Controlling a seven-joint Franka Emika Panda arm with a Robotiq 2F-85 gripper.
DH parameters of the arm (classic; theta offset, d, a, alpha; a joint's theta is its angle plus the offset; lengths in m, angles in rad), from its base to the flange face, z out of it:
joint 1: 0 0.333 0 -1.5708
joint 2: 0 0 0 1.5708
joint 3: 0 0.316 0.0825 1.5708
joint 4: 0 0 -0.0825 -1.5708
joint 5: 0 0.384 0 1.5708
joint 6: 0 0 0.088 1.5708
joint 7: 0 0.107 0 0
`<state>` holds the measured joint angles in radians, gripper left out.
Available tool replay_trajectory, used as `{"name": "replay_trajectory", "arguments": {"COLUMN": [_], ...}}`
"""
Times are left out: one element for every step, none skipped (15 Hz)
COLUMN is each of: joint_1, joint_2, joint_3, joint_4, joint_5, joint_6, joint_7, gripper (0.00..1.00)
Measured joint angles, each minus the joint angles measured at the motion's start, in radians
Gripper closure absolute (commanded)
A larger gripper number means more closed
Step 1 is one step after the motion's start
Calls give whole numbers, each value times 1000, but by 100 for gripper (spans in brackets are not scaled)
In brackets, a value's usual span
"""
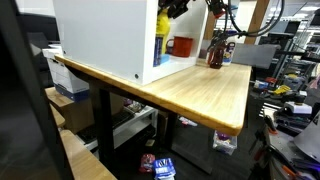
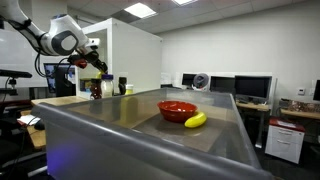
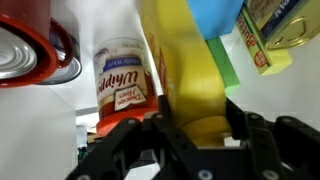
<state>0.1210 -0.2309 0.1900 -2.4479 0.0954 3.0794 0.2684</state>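
1. My claw (image 3: 200,132) is closed on the yellow bottle (image 3: 185,80). One finger sits on each flank, and I grip it at the end nearest me
2. In an exterior view, the bottle (image 1: 162,42) hangs under my claw (image 1: 178,10) at the open mouth of the white cabinet (image 1: 100,35). I can't tell whether its foot touches the table (image 1: 200,95)
3. Wrist view: the jar (image 3: 125,85) stands just beside the bottle at 9 o'clock. A sideways drift that way would likely knock it over
4. The can (image 3: 30,45) is further out at 10 o'clock. If the jar tips, I judge it would roll into the can
5. The box (image 3: 268,40) is at 2 o'clock and a blue thing (image 3: 212,18) at 12, both close behind the bottle. Pushing deeper could jam the bottle against them
6. My hold is narrow and high, so the bottle could swing or slip on a quick turn
7. The cabinet wall crowds one side. Open room lies toward the brown bottle (image 1: 215,50) and the bare wood beyond it, up to the table's rounded front edge
8. Farthest off, the bowl (image 2: 177,108) and banana (image 2: 196,120) are well apart from my claw (image 2: 97,68) and pose no risk
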Motion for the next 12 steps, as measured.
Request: {"name": "replay_trajectory", "arguments": {"joint_1": [-1,-2,-2,-1,-1,0,1,1,1,1,1,1], "joint_2": [-7,-14,-23,-33,-41,-48,-55,-61,-66,-71,-76,-79], "joint_3": [1,1,1,1,1,2,2,3,3,4,4,4], "joint_4": [5,11,19,29,38,47,57,67,78,88,97,104], "joint_5": [-10,-19,-27,-32,-33,-33,-33,-34,-34,-35,-35,-35], "joint_6": [-27,-59,-97,-143,-189,-226,-262,-296,-329,-358,-386,-414], "joint_7": [0,0,0,0,-1,-3,-4,-7,-10,-11,-11,-11], "gripper": [73,73,73,73,73,73,73,73,73,73,73,73]}}
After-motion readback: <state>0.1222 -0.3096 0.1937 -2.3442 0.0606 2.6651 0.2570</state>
